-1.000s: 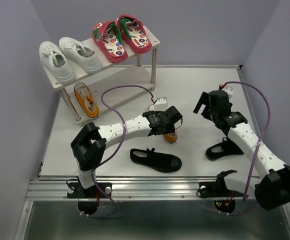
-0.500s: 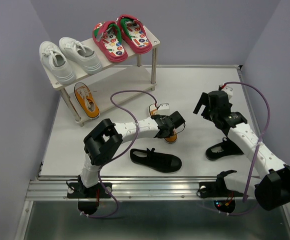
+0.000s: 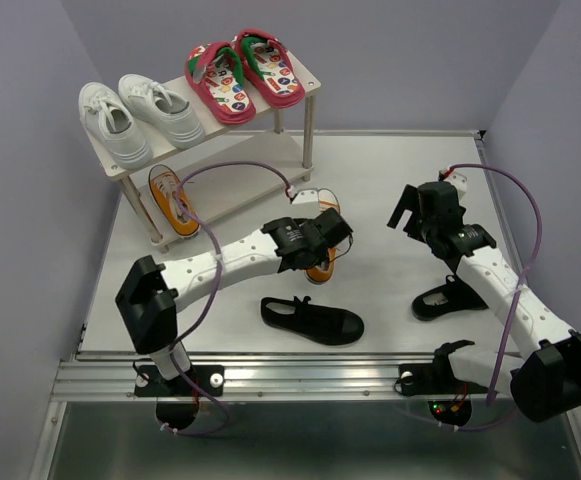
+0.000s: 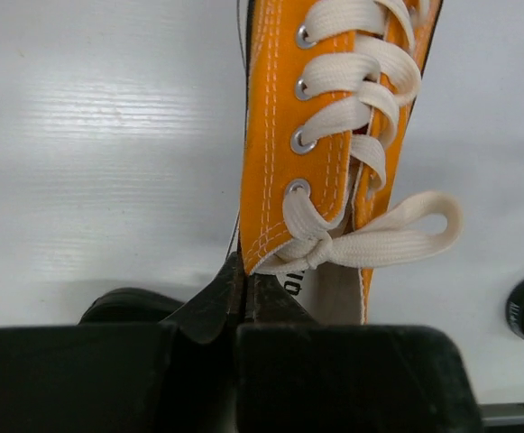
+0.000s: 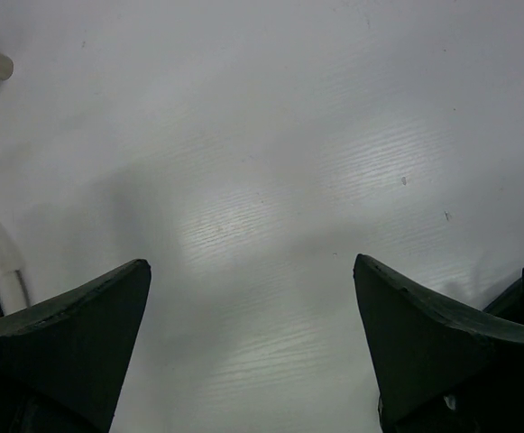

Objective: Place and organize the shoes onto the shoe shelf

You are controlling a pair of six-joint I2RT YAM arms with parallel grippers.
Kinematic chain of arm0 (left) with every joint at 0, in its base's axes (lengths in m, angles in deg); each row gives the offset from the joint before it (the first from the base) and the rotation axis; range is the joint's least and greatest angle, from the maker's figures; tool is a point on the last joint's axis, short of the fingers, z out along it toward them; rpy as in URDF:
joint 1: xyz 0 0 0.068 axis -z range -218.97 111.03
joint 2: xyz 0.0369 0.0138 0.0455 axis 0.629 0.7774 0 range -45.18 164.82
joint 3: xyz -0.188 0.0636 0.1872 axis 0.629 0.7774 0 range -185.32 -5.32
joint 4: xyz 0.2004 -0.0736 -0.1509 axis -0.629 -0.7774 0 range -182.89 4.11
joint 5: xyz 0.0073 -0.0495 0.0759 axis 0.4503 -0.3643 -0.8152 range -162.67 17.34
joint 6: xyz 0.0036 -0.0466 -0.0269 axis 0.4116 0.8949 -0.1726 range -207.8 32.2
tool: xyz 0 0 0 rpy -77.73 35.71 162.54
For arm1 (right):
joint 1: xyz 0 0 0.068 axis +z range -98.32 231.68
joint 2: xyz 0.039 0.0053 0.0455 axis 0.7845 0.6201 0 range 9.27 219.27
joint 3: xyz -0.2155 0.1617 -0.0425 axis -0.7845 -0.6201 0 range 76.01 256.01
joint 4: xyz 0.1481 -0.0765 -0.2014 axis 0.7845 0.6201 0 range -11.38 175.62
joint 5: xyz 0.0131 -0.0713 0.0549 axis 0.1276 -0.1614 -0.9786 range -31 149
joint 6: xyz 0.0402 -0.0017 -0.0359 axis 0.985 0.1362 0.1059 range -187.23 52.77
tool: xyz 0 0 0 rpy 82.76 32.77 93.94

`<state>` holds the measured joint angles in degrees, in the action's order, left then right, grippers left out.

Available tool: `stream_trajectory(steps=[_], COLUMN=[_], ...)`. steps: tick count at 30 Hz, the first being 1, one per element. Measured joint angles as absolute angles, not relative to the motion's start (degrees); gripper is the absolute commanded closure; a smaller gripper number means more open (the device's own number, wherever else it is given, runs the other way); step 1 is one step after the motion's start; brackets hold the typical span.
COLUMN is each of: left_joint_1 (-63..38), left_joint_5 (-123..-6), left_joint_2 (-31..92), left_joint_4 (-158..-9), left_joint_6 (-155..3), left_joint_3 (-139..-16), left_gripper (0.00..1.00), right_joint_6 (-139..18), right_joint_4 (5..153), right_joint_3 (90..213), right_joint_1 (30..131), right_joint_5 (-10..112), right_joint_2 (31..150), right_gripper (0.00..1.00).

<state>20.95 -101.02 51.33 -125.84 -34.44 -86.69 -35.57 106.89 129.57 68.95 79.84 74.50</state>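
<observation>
Since a second ago the left arm has swung its elbow out toward the table's left side. Its left tool [image 4: 243,293] has gone from spread to pressed together, and it has carried the orange sneaker [image 3: 321,267] a little left and away from the front edge. The tool pinches the sneaker's canvas side wall beside the lowest eyelet, just under the bow. The wrist view does not settle whether the sole is off the table [image 3: 370,170].

The right tool [image 5: 252,271] is spread wide over bare table, with nothing between its fingers [image 5: 81,316]. It is well apart from the gripped sneaker.

The shoe shelf [image 3: 245,178] stands at the far left corner, close to the left wall. Its top board is full edge to edge, with the white sneakers [image 3: 130,118] on the left and the red flip-flops [image 3: 242,78] on the right. On the lower board the second orange sneaker [image 3: 173,200] sits at the left end, and bare board runs from it to the right-hand legs. Open table lies between that front edge and the held sneaker.

One black strap shoe [image 3: 312,320] lies near the front edge, just in front of the left tool. The other black strap shoe [image 3: 442,300] sits partly under the right arm. The far right of the table is open.
</observation>
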Motion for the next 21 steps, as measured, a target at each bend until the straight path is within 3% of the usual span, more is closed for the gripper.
stream_trajectory(steps=[8, 21], left_joint_1=[17.76, -1.56], left_joint_5=[-103.6, -106.25], left_joint_2=[39.53, 31.03], left_joint_4=[-129.2, -126.67], left_joint_6=[-31.23, -28.34], left_joint_3=[-82.1, -70.78], left_gripper=[1.0, 1.0], right_joint_6=[-35.57, -35.75], right_joint_4=[106.93, 106.93], right_joint_3=[129.53, 129.49], right_joint_1=[68.95, 68.95], right_joint_5=[79.63, 79.25], right_joint_2=[74.5, 74.5], right_gripper=[0.0, 0.0])
